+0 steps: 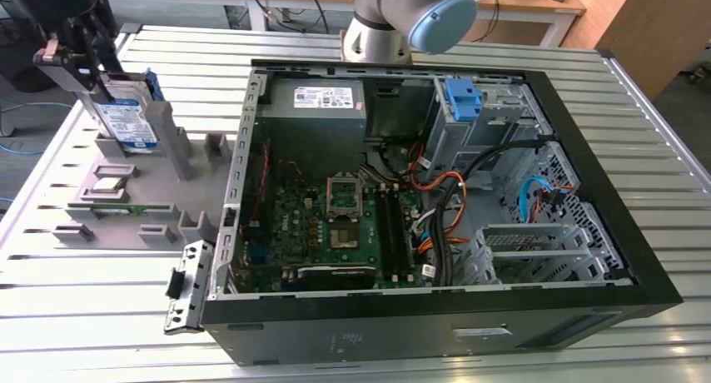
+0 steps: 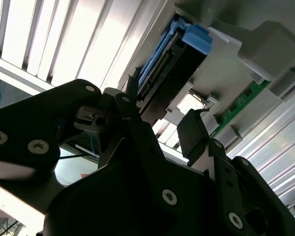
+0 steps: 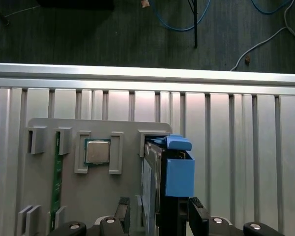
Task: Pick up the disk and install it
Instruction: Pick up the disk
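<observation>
Slatted metal table (image 1: 100, 295), tool (image 3: 159, 205) spread apart astride the upright disk (image 1: 125, 121).

Disk (image 1: 125, 123) in fixture (image 1: 166, 196) beside case (image 1: 444, 312)

An open black computer case (image 1: 444, 304) lies on its side on a slatted metal table (image 1: 100, 316). Inside the case, a green motherboard (image 1: 333, 225) covers the floor. A grey power supply box (image 1: 316, 100) with a white label sits in a far corner of the case. A blue plastic bracket (image 1: 464, 100) stands in the metal cage beside that box. Orange cables (image 1: 439, 183) loop between the cage and the motherboard. Outside the case, to the exterior view's left, a grey slotted holder (image 1: 195, 196) rests on the table. The holder carries a square silver processor chip (image 3: 97, 151) and a thin green memory stick (image 3: 54, 182) on edge.
</observation>
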`<state>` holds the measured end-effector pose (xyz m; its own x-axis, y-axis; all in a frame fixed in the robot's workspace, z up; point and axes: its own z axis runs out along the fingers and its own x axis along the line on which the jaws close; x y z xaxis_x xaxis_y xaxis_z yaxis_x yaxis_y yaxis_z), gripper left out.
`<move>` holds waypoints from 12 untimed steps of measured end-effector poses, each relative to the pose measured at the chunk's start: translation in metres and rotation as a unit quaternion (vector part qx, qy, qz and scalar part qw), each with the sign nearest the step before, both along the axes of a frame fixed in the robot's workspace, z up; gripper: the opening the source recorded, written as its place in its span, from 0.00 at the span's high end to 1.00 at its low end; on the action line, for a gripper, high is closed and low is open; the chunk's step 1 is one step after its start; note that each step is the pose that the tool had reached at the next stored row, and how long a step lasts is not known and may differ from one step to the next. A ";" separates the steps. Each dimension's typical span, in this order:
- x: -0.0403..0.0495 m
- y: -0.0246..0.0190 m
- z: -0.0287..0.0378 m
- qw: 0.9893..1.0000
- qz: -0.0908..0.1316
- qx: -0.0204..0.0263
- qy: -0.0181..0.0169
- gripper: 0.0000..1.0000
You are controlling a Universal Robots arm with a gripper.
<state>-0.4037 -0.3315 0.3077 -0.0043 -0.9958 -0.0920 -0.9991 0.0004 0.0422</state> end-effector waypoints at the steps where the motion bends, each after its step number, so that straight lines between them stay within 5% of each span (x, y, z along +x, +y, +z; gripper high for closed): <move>1: 0.0000 0.0010 -0.0002 1.000 0.000 0.000 0.000 0.41; 12: 0.0000 0.0047 -0.0027 1.000 0.000 0.000 0.000 0.41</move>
<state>-0.4037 -0.3269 0.3050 -0.0042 -0.9958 -0.0918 -0.9991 0.0003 0.0423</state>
